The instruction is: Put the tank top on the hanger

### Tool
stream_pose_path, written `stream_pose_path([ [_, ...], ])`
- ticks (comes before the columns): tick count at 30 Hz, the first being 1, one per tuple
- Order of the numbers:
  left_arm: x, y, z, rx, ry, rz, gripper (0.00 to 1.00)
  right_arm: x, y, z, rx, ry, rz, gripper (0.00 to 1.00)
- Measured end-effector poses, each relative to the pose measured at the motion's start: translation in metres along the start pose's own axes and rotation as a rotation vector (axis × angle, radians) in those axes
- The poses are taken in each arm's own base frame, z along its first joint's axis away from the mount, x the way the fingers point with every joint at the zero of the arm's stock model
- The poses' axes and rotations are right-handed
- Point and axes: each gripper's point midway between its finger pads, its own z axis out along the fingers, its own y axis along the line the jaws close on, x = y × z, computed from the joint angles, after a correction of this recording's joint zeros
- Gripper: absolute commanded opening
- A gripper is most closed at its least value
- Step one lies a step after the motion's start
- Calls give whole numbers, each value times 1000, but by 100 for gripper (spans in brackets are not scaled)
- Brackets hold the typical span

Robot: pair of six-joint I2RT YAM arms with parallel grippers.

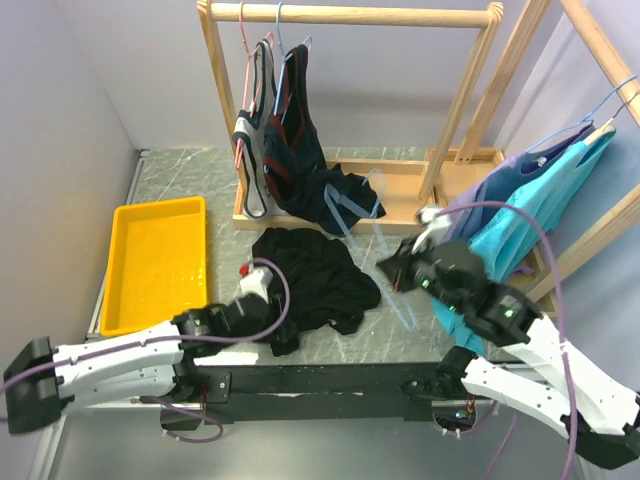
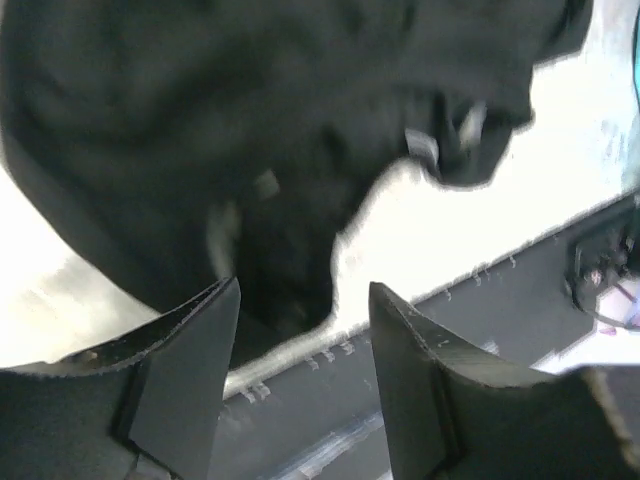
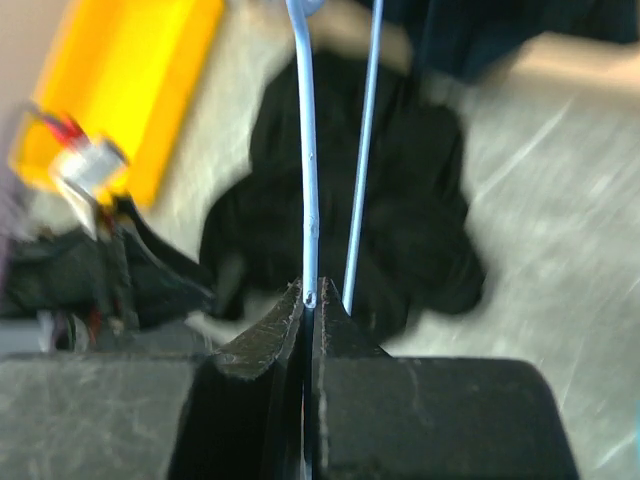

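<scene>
The tank top (image 1: 310,272) lies crumpled mid-desk, its longer spread slanting from far left to near right. The hanger (image 3: 308,180) is pinched on one wire by the fully closed right tool (image 3: 310,300), its two wires running straight out over the fabric's right edge. The left tool (image 2: 303,285) stands parted and empty at the fabric's near hem, close to the desk's (image 1: 395,340) front edge, with a yellow tray (image 1: 160,262) to the left, a wooden rack (image 1: 350,15) of hung tops behind and turquoise garments (image 1: 530,210) crowding the right.

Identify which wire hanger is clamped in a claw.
The light-blue hanger, bare of clothing, pinched in the shut right claw. The pink hanger and the other blue hanger hang from the wooden rail, carrying tops.
</scene>
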Motion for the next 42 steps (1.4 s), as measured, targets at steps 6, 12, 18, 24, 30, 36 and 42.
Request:
stream_pose_path([
  [6,35,-2,-10,-55,13,-99,54,89,-5,-1,-45,210,-19,0],
  [12,22,24,-11,-191,-103,-212,54,109,2,-12,-121,263,-7,0],
  [18,10,33,-13,-288,-172,-230,52,118,10,-19,-171,312,-9,0],
  [24,3,31,-16,-306,-201,-237,45,127,8,-23,-174,359,-14,0],
  [30,6,38,-15,-342,-206,-251,45,126,18,-29,-217,397,-17,0],
  [36,11,40,-9,-349,-199,-250,43,112,26,-36,-238,395,-32,0],
  [42,20,50,-4,-381,-186,-248,39,111,30,-42,-261,419,-45,0],
])
